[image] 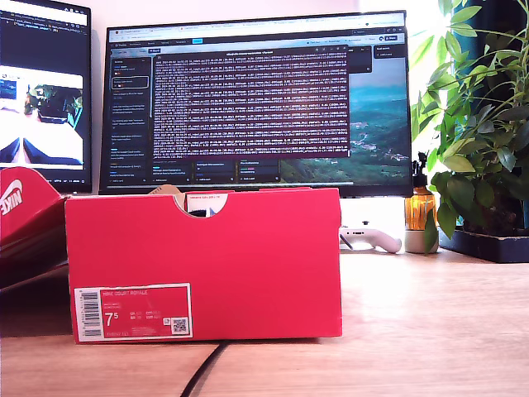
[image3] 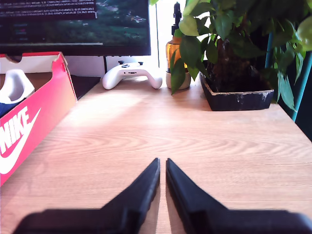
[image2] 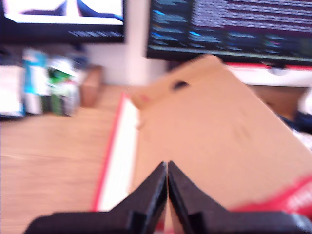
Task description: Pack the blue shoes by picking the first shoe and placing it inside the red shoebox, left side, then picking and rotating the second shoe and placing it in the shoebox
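The red shoebox [image: 207,265] stands near the camera in the exterior view, its half-round notch up and its white barcode label low at the exterior view's left. From the second wrist view its swoosh side [image3: 29,126] shows, with one blue shoe [image3: 13,84] inside: a white heel above a bit of navy. The other shoe is hidden. My second gripper [image3: 162,163] is shut on nothing over bare wood beside the box. My first gripper [image2: 167,166] is shut and empty, over a blurred brown cardboard panel [image2: 214,131] with a red edge. Neither gripper shows in the exterior view.
A red lid with a swoosh [image: 21,211] leans at the exterior view's left. Behind the box stand two monitors [image: 256,99]. A white game controller [image3: 130,74], an amber bottle [image: 420,211] and a potted plant [image3: 234,92] sit at the exterior view's right. A black cable [image: 202,372] runs forward.
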### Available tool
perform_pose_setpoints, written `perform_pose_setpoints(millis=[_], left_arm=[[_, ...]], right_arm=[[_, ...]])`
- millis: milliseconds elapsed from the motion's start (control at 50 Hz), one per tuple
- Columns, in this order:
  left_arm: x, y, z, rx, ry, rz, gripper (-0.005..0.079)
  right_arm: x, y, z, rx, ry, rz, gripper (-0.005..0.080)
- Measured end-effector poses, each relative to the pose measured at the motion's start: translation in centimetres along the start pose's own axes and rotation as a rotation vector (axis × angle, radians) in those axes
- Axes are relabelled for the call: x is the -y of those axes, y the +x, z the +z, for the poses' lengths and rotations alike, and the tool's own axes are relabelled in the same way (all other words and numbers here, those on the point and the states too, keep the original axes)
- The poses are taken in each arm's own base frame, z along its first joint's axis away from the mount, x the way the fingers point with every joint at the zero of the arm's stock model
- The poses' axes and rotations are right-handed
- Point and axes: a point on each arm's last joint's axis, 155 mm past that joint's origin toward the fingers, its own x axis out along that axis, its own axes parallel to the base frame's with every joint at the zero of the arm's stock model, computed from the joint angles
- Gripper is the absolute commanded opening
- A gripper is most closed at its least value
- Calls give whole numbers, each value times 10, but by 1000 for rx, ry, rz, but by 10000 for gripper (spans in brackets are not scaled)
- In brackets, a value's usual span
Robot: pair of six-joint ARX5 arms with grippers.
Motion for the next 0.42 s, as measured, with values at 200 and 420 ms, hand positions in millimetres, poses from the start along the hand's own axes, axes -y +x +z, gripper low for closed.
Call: perform_pose_setpoints(millis=[200,420], left_arm=[[1,0,-1,-4,-12,-3,-16],[1,0,-1,-3,-20,-3,-16]], right_arm=[[0,0,0,0,0,0,-7],[0,0,0,0,0,0,-7]])
